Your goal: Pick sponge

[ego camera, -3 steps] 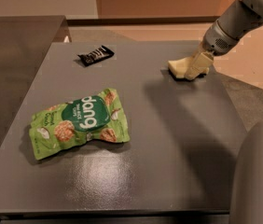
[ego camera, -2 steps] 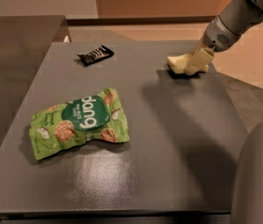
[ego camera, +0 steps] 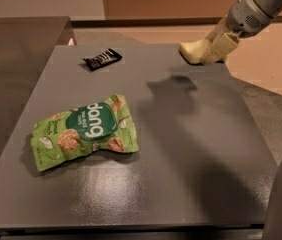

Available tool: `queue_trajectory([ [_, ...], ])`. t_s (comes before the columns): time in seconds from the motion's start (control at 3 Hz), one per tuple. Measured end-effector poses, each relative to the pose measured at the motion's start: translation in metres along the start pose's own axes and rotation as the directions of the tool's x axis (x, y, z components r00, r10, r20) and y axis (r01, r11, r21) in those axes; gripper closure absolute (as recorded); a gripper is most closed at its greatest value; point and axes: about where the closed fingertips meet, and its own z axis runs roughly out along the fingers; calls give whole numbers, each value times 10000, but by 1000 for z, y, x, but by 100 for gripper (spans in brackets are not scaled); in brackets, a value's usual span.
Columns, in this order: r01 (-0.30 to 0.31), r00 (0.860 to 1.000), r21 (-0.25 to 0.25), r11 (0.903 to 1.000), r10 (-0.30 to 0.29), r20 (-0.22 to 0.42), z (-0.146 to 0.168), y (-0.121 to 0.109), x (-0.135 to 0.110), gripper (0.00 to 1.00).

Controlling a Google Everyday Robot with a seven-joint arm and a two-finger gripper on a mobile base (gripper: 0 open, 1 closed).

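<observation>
Compared with a second earlier, I saw my gripper had risen at the far right edge of the tabletop, clenched around the sponge, which now hung clear of the surface with its shadow cast apart below it. The green snack bag lay where it had been at the near left, its contents hidden, and the small black wrapper stayed far left.
</observation>
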Motion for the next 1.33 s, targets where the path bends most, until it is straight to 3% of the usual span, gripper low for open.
queue_trajectory([
  [0.33,590,9972,258,9979,-601,435,-31,14,-23,100],
  [1.0,1652,9807,541,9848,-1698,965,-71,37,-56,100],
  [1.33,1652,9807,542,9848,-1698,965,-71,37,-56,100],
])
